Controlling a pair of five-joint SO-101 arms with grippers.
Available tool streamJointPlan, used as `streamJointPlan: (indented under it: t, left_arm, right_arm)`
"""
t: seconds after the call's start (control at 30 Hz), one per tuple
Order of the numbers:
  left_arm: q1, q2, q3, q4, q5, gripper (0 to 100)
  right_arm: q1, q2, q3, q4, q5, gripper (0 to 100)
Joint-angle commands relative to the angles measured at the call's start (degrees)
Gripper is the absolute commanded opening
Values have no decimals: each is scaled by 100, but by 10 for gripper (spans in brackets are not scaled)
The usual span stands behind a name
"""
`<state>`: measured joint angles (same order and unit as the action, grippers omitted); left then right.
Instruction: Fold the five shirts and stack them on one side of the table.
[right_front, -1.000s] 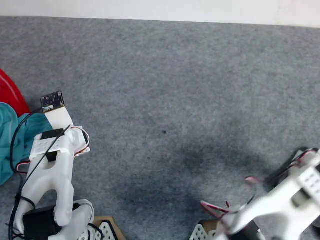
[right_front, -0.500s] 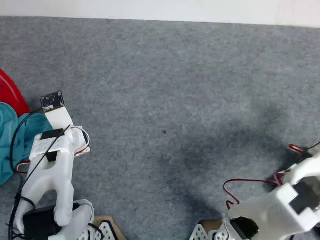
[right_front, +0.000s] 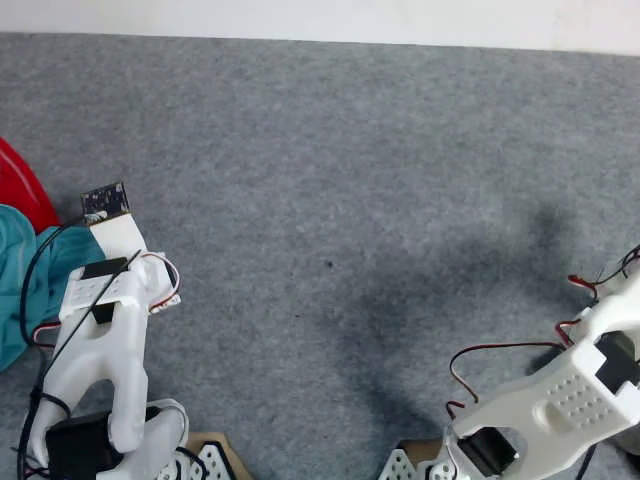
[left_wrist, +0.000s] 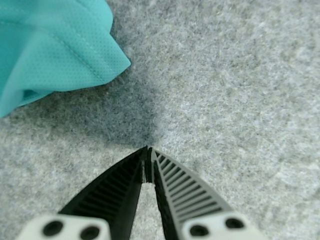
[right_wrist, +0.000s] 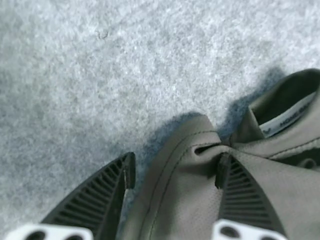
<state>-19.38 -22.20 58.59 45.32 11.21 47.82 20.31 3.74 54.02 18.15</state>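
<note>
While the left gripper (left_wrist: 148, 165) has its two fingers pressed together with nothing between them, tips pointing at the grey felt table (left_wrist: 240, 75), a teal shirt (left_wrist: 55, 55) lies crumpled near it but apart from it, at the left edge of the table beside a red thing (right_front: 18, 190). The right gripper (right_wrist: 175, 170) is spread wide across the edge of an olive-grey shirt (right_wrist: 195, 215). One finger sits over bare felt and the other over the fabric, close to the collar with its label (right_wrist: 290, 117).
</note>
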Motion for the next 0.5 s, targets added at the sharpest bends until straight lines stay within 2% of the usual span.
streamJointPlan:
  t: [0.0, 0.27, 0.47]
  left_arm:
    - [101, -119, -4, -88, 26, 5]
    - [101, -119, -4, -88, 26, 5]
    - [101, -119, -4, -88, 26, 5]
  right_arm:
    - [-4, -22, -277, -207, -35, 252]
    - [286, 4, -286, -233, 97, 16]
    - [576, -4, -426, -242, 255, 6]
